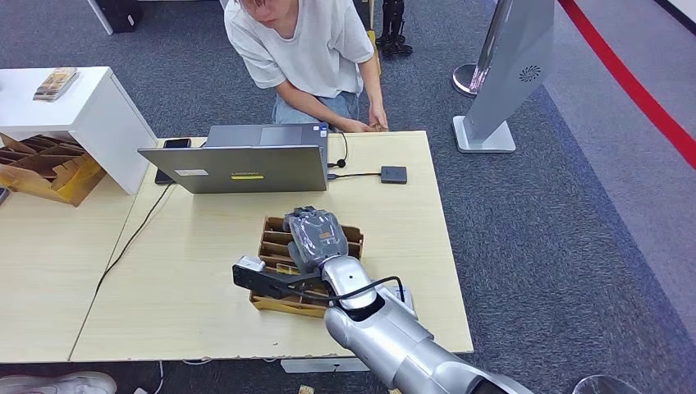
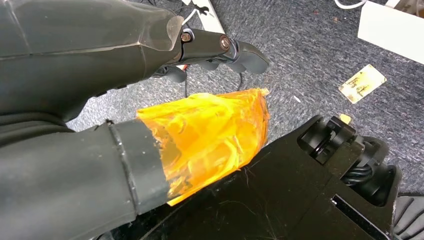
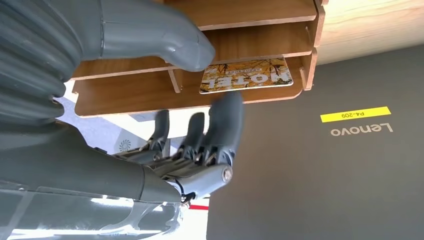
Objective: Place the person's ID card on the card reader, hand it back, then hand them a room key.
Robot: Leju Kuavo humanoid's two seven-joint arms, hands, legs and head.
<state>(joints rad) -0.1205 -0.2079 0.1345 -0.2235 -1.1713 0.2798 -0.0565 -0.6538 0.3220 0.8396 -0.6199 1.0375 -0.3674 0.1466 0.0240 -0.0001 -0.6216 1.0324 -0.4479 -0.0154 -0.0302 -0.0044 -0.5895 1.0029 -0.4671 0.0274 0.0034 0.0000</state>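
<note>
Right hand (image 1: 312, 234) hovers over the wooden card rack (image 1: 275, 242) on the table (image 1: 205, 246), fingers (image 3: 220, 125) spread, holding nothing; a hotel key card (image 3: 247, 75) lies in the rack's slot.

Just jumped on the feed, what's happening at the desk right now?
The robot's right hand is over the wooden card rack on the table, fingers apart and holding nothing. In the right wrist view a hotel key card lies in one of the rack's slots, just beyond the fingertips, not yet gripped. A person waits behind the laptop, hands resting at the table's far edge. The left hand hangs low by the floor, holding nothing.
</note>
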